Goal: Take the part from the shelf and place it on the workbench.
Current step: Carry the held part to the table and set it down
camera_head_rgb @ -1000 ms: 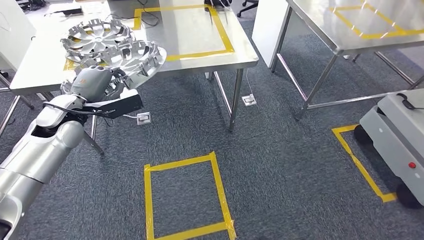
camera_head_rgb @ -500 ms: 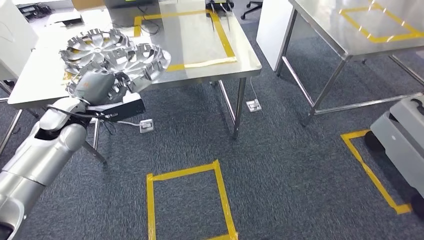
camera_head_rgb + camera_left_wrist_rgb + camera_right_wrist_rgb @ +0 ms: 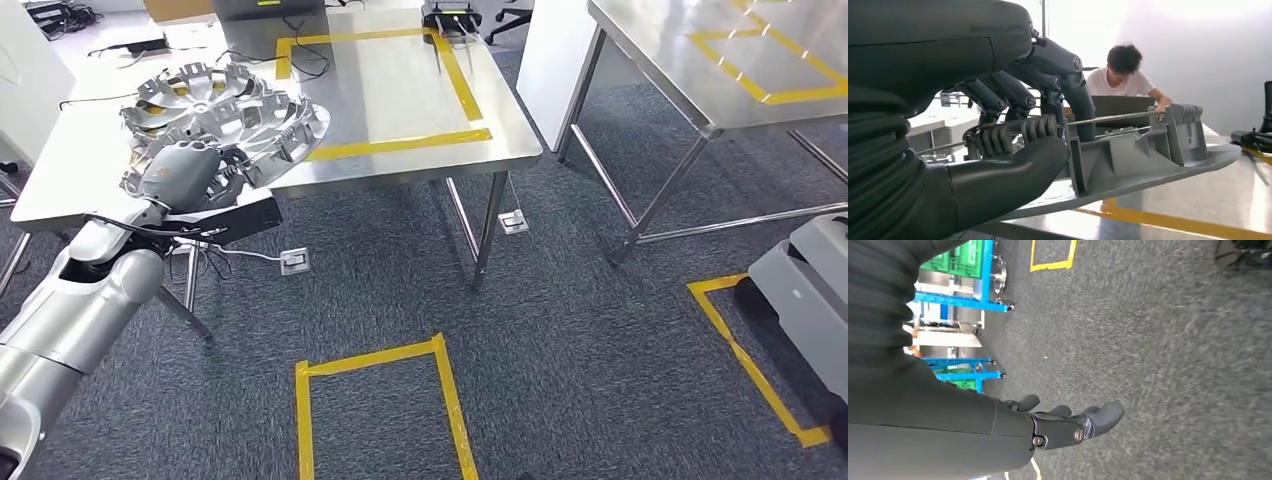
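Note:
My left hand (image 3: 185,170) grips a round silver part (image 3: 272,124) with a slotted rim, held at a tilt over the front left edge of the steel workbench (image 3: 400,90). In the left wrist view the thumb and fingers (image 3: 1013,145) clamp the rim of the part (image 3: 1148,150) just above the tabletop. A second, similar silver part (image 3: 195,88) lies on the workbench right behind the held one. My right hand (image 3: 1068,422) hangs above grey carpet, fingers apart, holding nothing.
A yellow tape rectangle (image 3: 470,90) marks the workbench, with a black device (image 3: 452,18) at its far edge. A second steel table (image 3: 680,60) stands to the right and a grey cart (image 3: 810,290) lower right. A person (image 3: 1125,75) sits behind a laptop. Blue shelving (image 3: 960,300) stands behind me.
The whole picture has shifted, so the camera has moved and the workbench now sits closer. The held part now overlaps the workbench's front left edge more; the left hand's grip is unchanged.

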Motion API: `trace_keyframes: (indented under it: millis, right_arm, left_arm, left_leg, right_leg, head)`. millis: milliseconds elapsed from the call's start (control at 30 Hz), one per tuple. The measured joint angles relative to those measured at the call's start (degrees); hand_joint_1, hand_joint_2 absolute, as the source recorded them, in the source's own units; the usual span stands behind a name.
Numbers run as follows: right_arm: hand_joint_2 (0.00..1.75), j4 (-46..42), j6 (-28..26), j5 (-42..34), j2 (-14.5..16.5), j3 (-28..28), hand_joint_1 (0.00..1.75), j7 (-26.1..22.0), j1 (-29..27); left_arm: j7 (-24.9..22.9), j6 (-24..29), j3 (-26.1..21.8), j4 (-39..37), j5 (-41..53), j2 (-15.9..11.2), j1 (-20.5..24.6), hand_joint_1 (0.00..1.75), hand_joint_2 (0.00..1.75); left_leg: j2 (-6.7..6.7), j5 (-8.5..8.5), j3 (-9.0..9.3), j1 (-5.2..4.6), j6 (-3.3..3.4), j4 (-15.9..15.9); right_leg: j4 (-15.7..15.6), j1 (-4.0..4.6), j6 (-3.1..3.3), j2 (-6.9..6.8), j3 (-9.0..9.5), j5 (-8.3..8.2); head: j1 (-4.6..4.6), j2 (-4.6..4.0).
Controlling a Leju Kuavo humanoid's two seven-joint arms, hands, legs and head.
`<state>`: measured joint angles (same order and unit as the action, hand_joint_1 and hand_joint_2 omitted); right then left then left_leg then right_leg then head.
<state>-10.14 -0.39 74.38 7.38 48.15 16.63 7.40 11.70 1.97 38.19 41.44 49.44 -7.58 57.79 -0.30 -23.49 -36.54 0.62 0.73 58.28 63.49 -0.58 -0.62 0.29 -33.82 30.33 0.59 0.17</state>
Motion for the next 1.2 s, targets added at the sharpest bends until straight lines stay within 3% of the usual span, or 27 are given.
trace_keyframes:
  millis: [100,133,167,233,300,367,467,533,600,633,667,767,833,967,1000,1100,1133,1167,1200]
  right_arm:
    - [1.75,0.0,0.0,0.0,0.0,0.0,0.00,0.2,0.0]
    - [1.75,0.0,0.0,0.0,0.0,0.0,0.00,0.3,0.0]
    - [1.75,0.0,0.0,0.1,0.0,0.0,0.00,0.3,-0.1]
    - [1.75,0.0,0.0,0.1,0.0,0.0,0.00,0.4,-0.1]
    - [1.75,0.0,0.0,0.2,0.0,0.0,0.00,0.3,-0.1]
    - [1.75,0.0,0.0,0.3,0.0,0.0,0.00,0.3,-0.1]
    - [1.75,0.0,0.1,0.7,0.1,0.0,0.00,0.2,-0.1]
    - [1.75,0.0,0.2,0.9,0.1,0.0,0.00,0.2,-0.1]
    - [1.75,0.0,0.2,1.0,0.1,0.0,0.00,0.2,0.1]
    - [1.75,0.0,0.2,1.0,0.1,0.0,0.00,0.3,0.1]
    - [1.75,0.0,0.3,1.0,0.1,0.0,0.00,0.3,0.1]
    - [1.75,0.0,0.6,1.0,0.1,0.0,0.00,0.4,0.0]
    - [1.75,0.0,0.7,1.1,0.1,0.0,0.00,0.5,0.1]
    - [1.75,0.0,0.8,1.1,0.1,0.0,0.00,0.9,0.3]
    - [1.75,0.0,0.8,1.0,0.1,0.0,0.00,0.8,0.4]
    - [1.75,0.0,0.9,1.0,0.1,0.0,0.00,0.8,0.4]
    - [1.75,0.0,0.9,1.1,0.1,0.0,0.00,0.7,0.4]
    - [1.75,0.0,0.9,1.1,0.1,0.0,0.00,0.7,0.3]
    - [1.75,0.0,0.9,1.1,0.1,0.0,0.00,0.7,0.3]
  left_arm:
    - [0.1,0.0,0.0,-0.1,0.0,0.2,-0.1,1.75,1.75]
    - [0.2,0.0,0.0,-0.1,0.0,0.2,-0.2,1.75,1.75]
    - [0.2,0.0,0.0,-0.1,0.0,0.2,-0.2,1.75,1.75]
    - [0.1,-0.1,0.0,-0.1,0.0,0.2,-0.3,1.75,1.75]
    - [0.1,-0.2,0.1,-0.3,0.2,0.3,-0.2,1.75,1.75]
    - [0.5,-0.2,0.3,-0.5,0.7,0.4,-0.1,1.75,1.75]
    - [2.2,0.0,0.9,-0.4,1.4,0.3,0.1,1.75,1.75]
    - [3.2,0.3,1.7,-0.3,1.5,0.3,0.1,1.75,1.75]
    - [3.8,0.4,2.7,-0.3,1.5,0.3,-0.4,1.75,1.75]
    - [4.0,0.4,3.1,-0.3,1.5,0.3,-0.7,1.75,1.75]
    - [4.1,0.5,3.5,-0.3,1.5,0.3,-0.9,1.75,1.75]
    - [4.2,0.8,4.4,-0.3,1.5,0.3,-1.2,1.75,1.75]
    - [4.6,1.2,4.9,-0.3,1.5,0.4,-1.4,1.75,1.75]
    - [5.3,1.3,5.7,0.1,1.7,0.7,-1.7,1.75,1.75]
    - [5.3,1.3,5.8,0.1,1.8,0.8,-1.6,1.75,1.75]
    - [5.7,1.0,5.9,0.1,1.8,1.0,-1.7,1.75,1.75]
    - [5.9,0.9,6.1,0.1,1.8,1.0,-1.8,1.75,1.75]
    - [6.0,0.8,6.2,0.1,1.8,1.1,-1.9,1.75,1.75]
    - [6.1,0.7,6.4,0.1,1.8,1.1,-1.9,1.75,1.75]
  left_leg:
    - [-0.38,-0.99,0.76,-0.11,0.42,0.0]
    - [-0.53,-1.43,1.22,-0.15,0.39,0.1]
    - [-0.62,-1.93,1.84,-0.17,0.32,0.1]
    - [-0.66,-3.03,3.22,-0.19,0.07,0.1]
    - [-0.76,-3.97,4.04,-0.29,-0.47,0.2]
    - [-0.90,-4.42,4.47,-0.39,-1.21,0.3]
    - [-0.66,-5.32,4.41,-0.38,-2.15,1.7]
    - [-0.39,-7.13,1.42,-0.23,-2.61,7.3]
    - [-0.29,-9.30,-3.02,-0.09,-2.96,13.9]
    - [-0.25,-9.45,-4.48,-0.01,-3.08,15.3]
    - [-0.21,-8.50,-5.03,0.04,-3.13,14.9]
    - [0.02,-1.28,-2.74,0.03,-2.84,5.3]
    - [0.10,0.48,-1.39,-0.22,-2.20,1.1]
    - [-0.03,-0.10,-0.32,-0.16,-0.61,0.2]
    - [-0.06,-0.24,0.09,-0.05,-0.32,0.1]
    - [-0.16,-1.05,0.73,-0.07,0.23,0.1]
    - [-0.25,-1.40,1.02,-0.10,0.26,0.1]
    - [-0.32,-1.81,1.44,-0.11,0.22,0.2]
    - [-0.38,-2.27,1.98,-0.11,0.12,0.3]
  right_leg:
    - [9.8,-0.05,-0.43,-0.04,-6.90,3.05]
    - [10.7,-0.03,-0.39,-0.04,-8.30,2.86]
    - [9.5,0.00,-0.27,-0.04,-8.70,1.42]
    - [2.5,0.11,0.23,-0.05,-7.16,-4.44]
    - [-3.7,0.47,0.83,-0.10,-5.36,-7.93]
    - [-5.5,0.77,1.42,-0.11,-4.66,-7.73]
    - [-6.0,0.45,2.41,-0.06,-3.10,-7.36]
    - [-6.2,0.28,2.94,-0.06,-2.00,-6.77]
    - [-6.1,0.24,3.13,0.00,-1.21,-5.92]
    - [-5.9,0.20,3.08,0.11,-0.76,-5.44]
    - [-5.8,0.15,2.99,0.25,-0.24,-4.93]
    - [-5.4,0.06,2.32,0.59,1.41,-3.26]
    - [-5.1,0.13,1.63,0.64,1.70,-2.49]
    - [-3.5,0.19,0.44,0.45,1.26,-1.88]
    - [-1.4,0.11,0.20,0.35,0.08,-1.39]
    - [8.5,-0.04,-0.34,0.16,-6.57,1.72]
    - [10.5,-0.04,-0.44,0.16,-8.37,2.13]
    - [10.5,-0.04,-0.46,0.15,-9.24,1.37]
    - [8.5,-0.04,-0.39,0.14,-9.05,-0.60]
  head:
    - [-0.18,0.00]
    - [-0.22,0.00]
    - [-0.26,0.00]
    - [-0.27,0.00]
    - [-0.28,0.00]
    - [-0.34,0.00]
    - [-0.25,0.00]
    - [-0.09,0.00]
    - [-0.07,0.00]
    - [-0.07,0.00]
    - [-0.07,0.00]
    - [-0.06,0.00]
    - [-0.07,0.00]
    - [-0.11,0.00]
    - [-0.16,0.00]
    - [-0.30,0.00]
    - [-0.31,0.00]
    - [-0.33,0.00]
    - [-0.34,0.00]
